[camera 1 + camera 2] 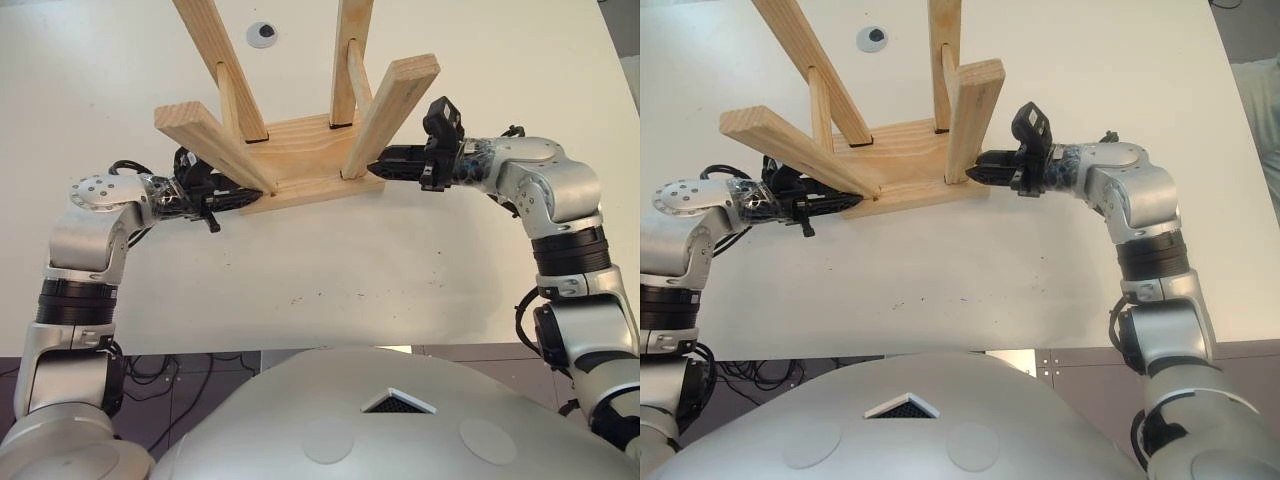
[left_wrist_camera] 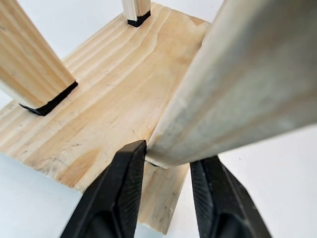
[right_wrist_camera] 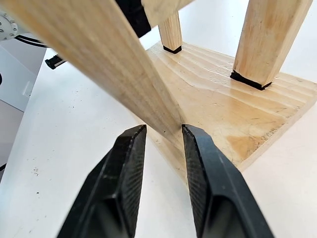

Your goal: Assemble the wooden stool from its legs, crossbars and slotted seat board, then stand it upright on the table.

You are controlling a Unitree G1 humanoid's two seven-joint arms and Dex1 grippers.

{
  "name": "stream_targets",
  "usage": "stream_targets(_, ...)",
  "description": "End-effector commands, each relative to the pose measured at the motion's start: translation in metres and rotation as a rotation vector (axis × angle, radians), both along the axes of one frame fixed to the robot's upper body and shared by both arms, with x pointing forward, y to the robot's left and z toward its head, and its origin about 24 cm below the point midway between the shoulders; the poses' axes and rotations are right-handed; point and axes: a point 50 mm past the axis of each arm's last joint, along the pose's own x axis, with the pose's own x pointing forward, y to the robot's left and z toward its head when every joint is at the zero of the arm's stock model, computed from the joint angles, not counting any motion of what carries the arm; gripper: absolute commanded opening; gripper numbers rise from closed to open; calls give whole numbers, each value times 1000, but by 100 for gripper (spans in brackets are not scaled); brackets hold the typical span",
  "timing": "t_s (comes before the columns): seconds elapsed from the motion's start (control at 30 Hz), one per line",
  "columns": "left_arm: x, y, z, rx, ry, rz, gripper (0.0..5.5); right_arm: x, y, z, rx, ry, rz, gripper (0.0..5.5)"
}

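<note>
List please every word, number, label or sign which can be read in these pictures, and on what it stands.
None can be read. The wooden stool, the white table, the small round dark object, the left end effector and the right end effector bear no legible print.

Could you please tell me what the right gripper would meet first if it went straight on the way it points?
Most likely the foot of the slanting leg, where it joins the seat board, directly ahead of the right gripper and perhaps already touching it.
</note>
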Motion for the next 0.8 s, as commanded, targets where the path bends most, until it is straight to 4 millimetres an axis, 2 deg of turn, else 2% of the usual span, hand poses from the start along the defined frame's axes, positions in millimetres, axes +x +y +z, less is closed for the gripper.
stream_targets(0.03,-6,-4,-15,1,72,-6,128,-1,6,0,22,-26,42,200)
stream_targets(0.17,-6,-4,-15,-4,72,0,128,11,-9,5,-1,-71,-8,204)
stream_targets(0.3,-5,-6,-15,-11,70,-5,128,18,-5,2,-15,-97,-4,204)
stream_targets(0.6,-4,-6,-16,-24,71,-3,127,12,21,3,127,-65,108,204)
stream_targets(0.63,-4,-7,-16,-26,71,-3,127,10,22,2,122,-53,118,190)
stream_targets(0.73,-4,-7,-11,-59,72,-5,127,5,16,-4,98,-1,128,178)
stream_targets(0.8,-6,-9,2,-151,94,-13,127,1,9,-3,104,64,138,178)
